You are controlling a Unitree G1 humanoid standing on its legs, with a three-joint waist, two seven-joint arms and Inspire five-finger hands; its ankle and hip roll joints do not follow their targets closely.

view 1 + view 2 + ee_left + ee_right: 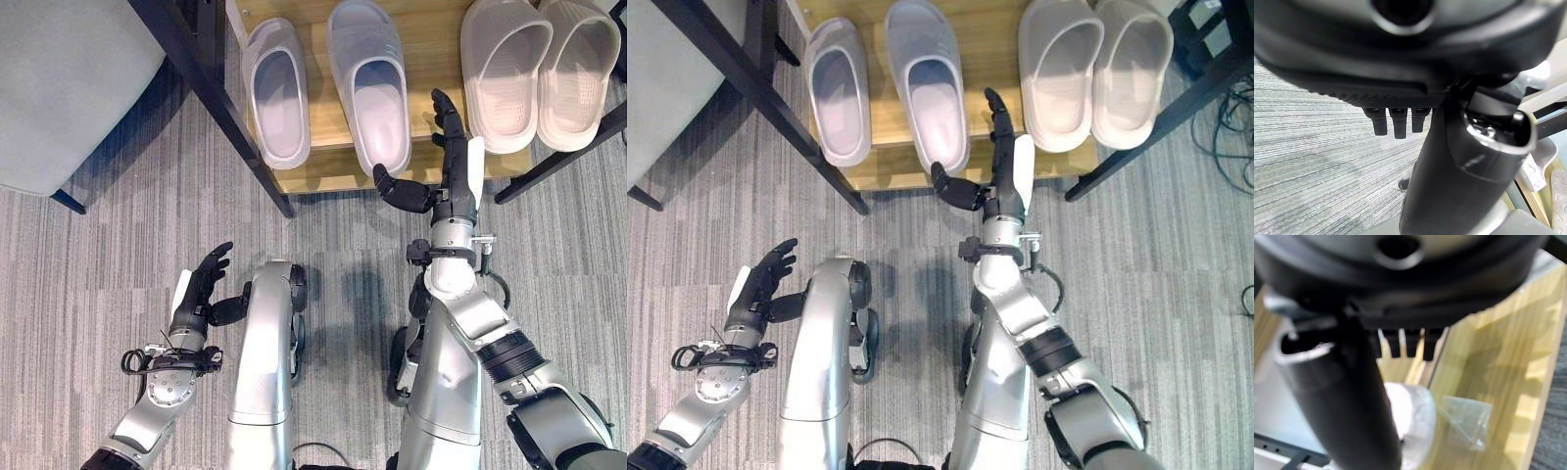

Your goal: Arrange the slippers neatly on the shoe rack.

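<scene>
Grey striped carpet covers the floor; pale grey seat at upper left of the frame.

Rack: wooden shelf with dark frame, across the top of the frame.

Slippers, all on the shelf:
- lilac pair, top centre: left one, right one with its heel at the shelf's front edge.
- beige pair, top right, side by side and touching.

Right hand: centre right, fingers straight, thumb spread just beside the right lilac slipper's heel, grasping nothing.

Left hand: lower left over carpet, fingers relaxed, released.
</scene>
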